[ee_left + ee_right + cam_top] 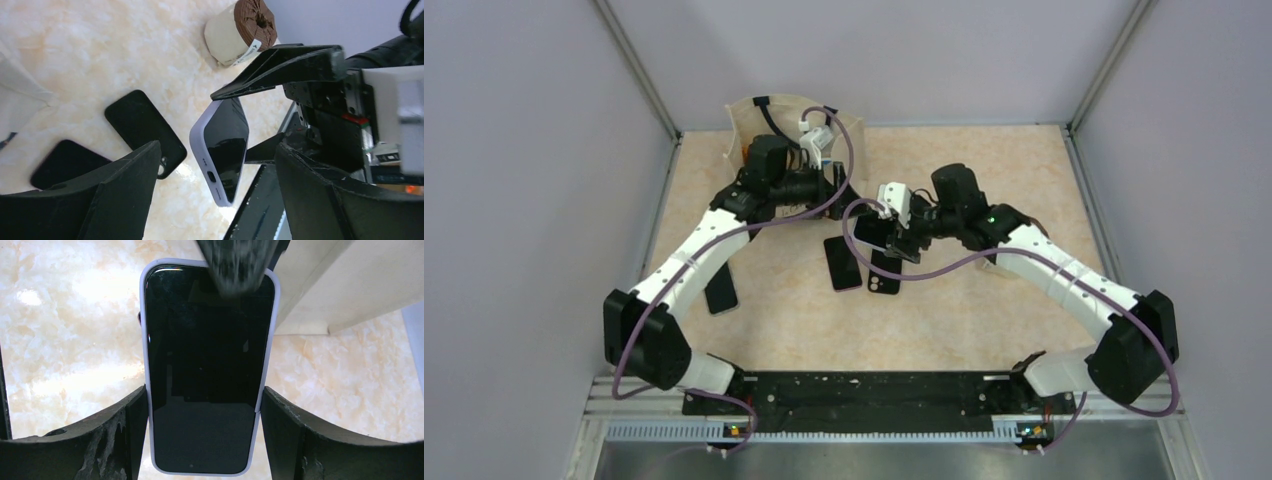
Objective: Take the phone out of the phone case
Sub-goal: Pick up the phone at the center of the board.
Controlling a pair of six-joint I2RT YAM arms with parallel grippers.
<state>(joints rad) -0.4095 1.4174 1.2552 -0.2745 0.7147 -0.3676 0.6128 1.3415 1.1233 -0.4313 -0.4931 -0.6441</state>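
A phone with a black screen sits in a lavender case (207, 375). My right gripper (204, 394) is shut on the case's long sides and holds it above the table. The cased phone also shows in the left wrist view (225, 130), seen edge-on with its port end nearest. My left gripper (217, 146) is open, its fingers (125, 190) wide on either side of that phone, apart from it. One left finger shows blurred over the phone's far end in the right wrist view (235, 265). In the top view the two grippers meet at mid-table, left (839, 195) and right (899, 243).
Two black phones (842, 262) (884, 272) lie on the table under the grippers, and a third (721, 290) lies by the left arm. A cream bag (794, 125) stands at the back. A cream and brown roll (240, 30) lies on the table.
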